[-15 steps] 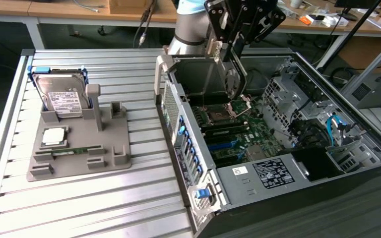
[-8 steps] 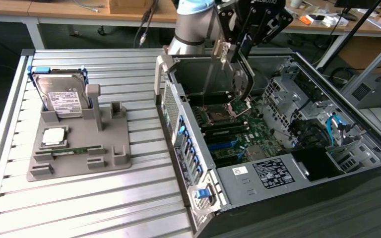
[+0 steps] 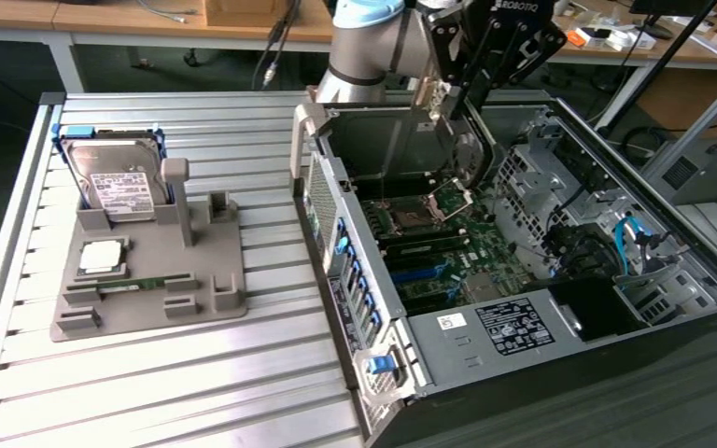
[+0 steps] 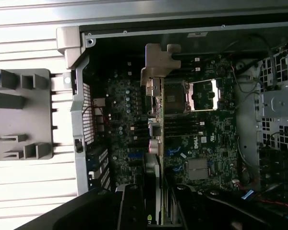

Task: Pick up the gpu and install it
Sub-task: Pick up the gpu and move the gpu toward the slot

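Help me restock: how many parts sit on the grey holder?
3: hard drive standing at the far end, silver chip flat in front, memory stick lying nearest the camera. None looks hidden.

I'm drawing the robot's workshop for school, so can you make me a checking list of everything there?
Surface: ribbed metal table, holding a grey holder and an open case.
Job's things: gpu hangs above the motherboard, not yet seated.
Clutter: hard drive, chip and memory stick on the holder.
Grippers: the gripper is shut on the gpu.
Cables: blue cables inside the case.
Surroundings: wooden desks behind.
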Tool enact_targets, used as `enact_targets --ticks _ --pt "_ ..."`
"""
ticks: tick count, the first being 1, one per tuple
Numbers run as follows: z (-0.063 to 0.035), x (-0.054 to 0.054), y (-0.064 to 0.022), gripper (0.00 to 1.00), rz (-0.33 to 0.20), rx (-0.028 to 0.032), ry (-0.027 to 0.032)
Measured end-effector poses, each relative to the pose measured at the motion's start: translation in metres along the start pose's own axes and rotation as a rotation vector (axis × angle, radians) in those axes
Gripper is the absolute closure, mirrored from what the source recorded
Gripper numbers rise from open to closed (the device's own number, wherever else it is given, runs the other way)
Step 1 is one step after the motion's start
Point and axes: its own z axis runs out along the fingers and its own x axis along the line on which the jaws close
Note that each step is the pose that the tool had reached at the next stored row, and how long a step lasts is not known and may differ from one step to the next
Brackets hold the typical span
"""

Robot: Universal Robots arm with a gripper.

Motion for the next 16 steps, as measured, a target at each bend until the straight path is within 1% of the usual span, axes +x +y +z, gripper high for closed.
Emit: enact_targets --ticks 16 --pt "0.0056 -0.04 0.0028 0.73 0.0 0.0002 0.0027"
